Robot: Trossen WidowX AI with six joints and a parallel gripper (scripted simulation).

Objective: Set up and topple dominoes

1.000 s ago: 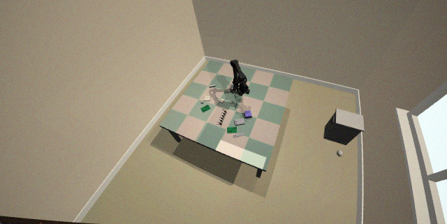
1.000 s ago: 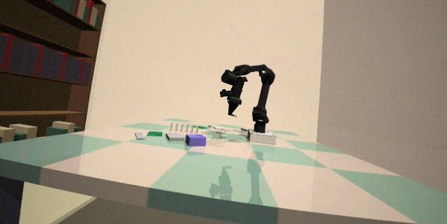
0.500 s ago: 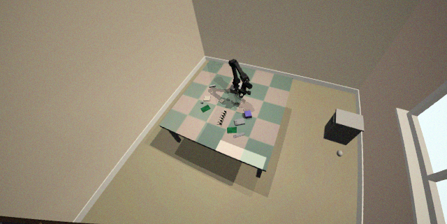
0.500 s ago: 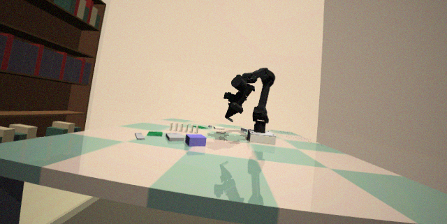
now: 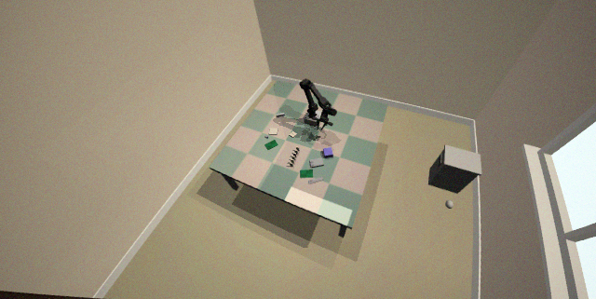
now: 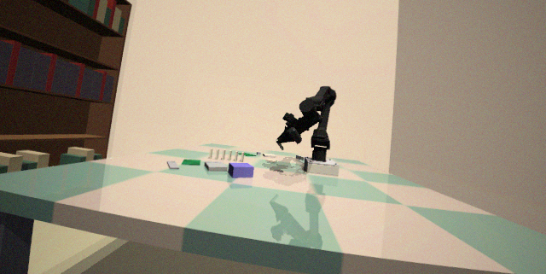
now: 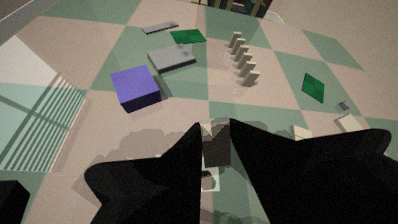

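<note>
Wrist view: the jaws grip a domino (image 7: 217, 151) (darkly shadowed), well apart from the standing row (image 5: 292, 157) (image 6: 223, 154) (image 7: 244, 59)
</note>
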